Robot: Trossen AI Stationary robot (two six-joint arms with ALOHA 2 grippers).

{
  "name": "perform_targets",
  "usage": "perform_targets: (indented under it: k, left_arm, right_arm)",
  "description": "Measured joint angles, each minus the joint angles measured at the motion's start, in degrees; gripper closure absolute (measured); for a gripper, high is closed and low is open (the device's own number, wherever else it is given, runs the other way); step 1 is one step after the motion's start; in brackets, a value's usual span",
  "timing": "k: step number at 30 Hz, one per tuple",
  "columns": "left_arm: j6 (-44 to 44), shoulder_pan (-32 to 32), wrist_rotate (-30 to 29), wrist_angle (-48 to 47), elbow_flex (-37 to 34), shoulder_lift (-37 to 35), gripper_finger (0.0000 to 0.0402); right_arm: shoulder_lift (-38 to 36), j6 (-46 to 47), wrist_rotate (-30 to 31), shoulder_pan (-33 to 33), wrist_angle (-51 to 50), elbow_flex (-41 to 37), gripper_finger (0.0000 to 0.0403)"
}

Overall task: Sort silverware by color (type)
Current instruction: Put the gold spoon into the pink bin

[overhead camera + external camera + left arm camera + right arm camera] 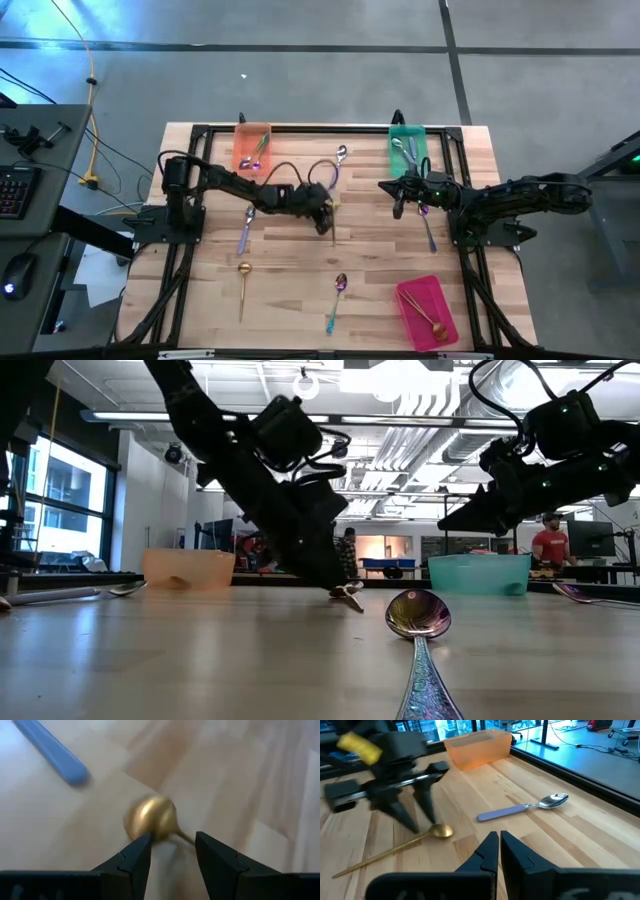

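The left gripper [172, 852] is standing spread over the bowl of a gold spoon [150, 817], its fingers [407, 812] straddling the bowl and gripping nothing. That spoon is lying flat mid-table, with a lavender spoon [522, 809] just beyond it. The right gripper [495, 852] is hanging clenched and empty near the green tray [407, 150].

Bright, even light from ceiling strips in the low view — daylight glows through the window at far left. Left wrist view is soft, the gold spoon [150, 817] smeared with blur. Overhead, the table [300, 300] shows faint shadows.
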Motion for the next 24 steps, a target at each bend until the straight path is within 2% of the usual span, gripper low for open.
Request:
perform_targets:
  k: [4, 13, 18, 24]
  left_arm:
    - [-4.20, -2.98, -2.80, -0.32, 0.00, 0.00, 0.0258]
    - [-14.55, -2.92, -2.24, 0.07, 0.00, 0.00, 0.0258]
    - [-16.32, -1.93, 0.60, 0.35, -0.02, 0.42, 0.0258]
    - [-16.28, -1.17, 0.69, 2.61, -0.02, 0.42, 0.0258]
  right_arm:
    - [0.00, 0.00, 0.00, 0.00, -0.20, 0.00, 0.0401]
    - [0.00, 0.00, 0.00, 0.00, -0.20, 0.00, 0.0401]
    - [0.00, 0.00, 0.01, 0.00, -0.20, 0.00, 0.0401]
    - [0.00, 0.00, 0.01, 0.00, -0.20, 0.00, 0.0401]
